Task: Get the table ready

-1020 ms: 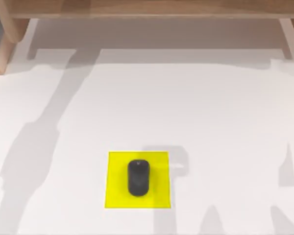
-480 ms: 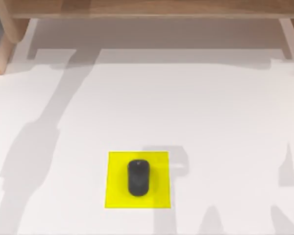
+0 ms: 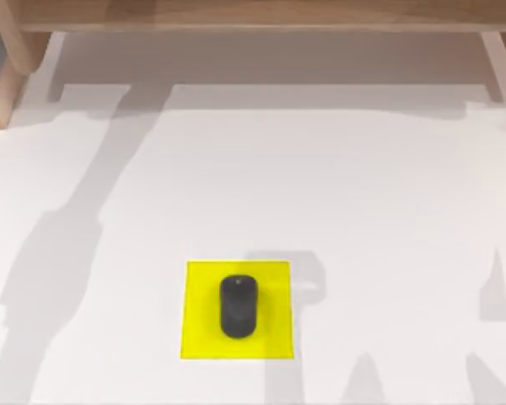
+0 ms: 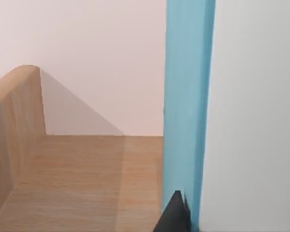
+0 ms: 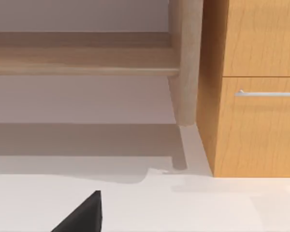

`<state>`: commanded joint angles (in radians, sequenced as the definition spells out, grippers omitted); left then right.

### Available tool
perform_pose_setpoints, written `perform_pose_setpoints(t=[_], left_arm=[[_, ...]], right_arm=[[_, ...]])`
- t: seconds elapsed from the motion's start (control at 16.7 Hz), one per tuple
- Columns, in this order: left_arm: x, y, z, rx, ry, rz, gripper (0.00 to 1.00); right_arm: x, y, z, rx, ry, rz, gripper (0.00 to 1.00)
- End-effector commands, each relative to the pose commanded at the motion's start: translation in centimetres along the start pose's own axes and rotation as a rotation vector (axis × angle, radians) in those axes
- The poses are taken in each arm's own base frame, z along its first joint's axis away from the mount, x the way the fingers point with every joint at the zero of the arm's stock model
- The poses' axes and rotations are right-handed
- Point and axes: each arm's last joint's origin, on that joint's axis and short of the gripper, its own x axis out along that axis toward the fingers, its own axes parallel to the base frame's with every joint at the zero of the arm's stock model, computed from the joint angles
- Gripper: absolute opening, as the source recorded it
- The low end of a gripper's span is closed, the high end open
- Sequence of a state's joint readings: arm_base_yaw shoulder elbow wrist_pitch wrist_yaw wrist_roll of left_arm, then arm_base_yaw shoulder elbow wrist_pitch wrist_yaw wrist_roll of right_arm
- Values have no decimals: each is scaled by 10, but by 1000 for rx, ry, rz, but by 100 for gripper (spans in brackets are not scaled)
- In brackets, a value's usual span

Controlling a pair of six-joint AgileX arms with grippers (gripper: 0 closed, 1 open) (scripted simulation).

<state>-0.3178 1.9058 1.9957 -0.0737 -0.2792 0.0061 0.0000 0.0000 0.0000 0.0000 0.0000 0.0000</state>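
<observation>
**Nothing has shifted on the table; we judge the tidying nearly done**

Starting nearest us, the black mouse (image 3: 238, 305) lies lengthwise on the yellow mat (image 3: 274, 337), about midway between the mat's left and right edges, exactly where it lay a second ago. The mat itself sits in the same spot on the near part of the white table (image 3: 363, 194), and the rest of that wide tabletop stretches away from the mat, crossed by the arms' shadows, which have barely altered.

Beyond the mat, at the far edge of the table, stands the wooden shelf (image 3: 253, 13). Our left gripper (image 4: 173, 217) hangs up by that shelf, one dark fingertip showing against a blue upright panel (image 4: 188, 96). Our right gripper (image 5: 82, 215) is over the table, facing the shelf's leg and a drawer unit (image 5: 256, 87). We cannot tell how wide either pincer stands.

With no change in the scene, we judge the mouse placed and both arms idle.
</observation>
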Motion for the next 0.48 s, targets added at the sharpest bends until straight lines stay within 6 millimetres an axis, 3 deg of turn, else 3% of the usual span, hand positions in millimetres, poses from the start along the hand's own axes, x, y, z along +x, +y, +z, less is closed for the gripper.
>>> perform_pose_setpoints(t=[0.48], left_arm=[[-6, -2, 2, 2, 1, -3, 0]], right_arm=[[0, 0, 0, 0, 0, 0, 100]])
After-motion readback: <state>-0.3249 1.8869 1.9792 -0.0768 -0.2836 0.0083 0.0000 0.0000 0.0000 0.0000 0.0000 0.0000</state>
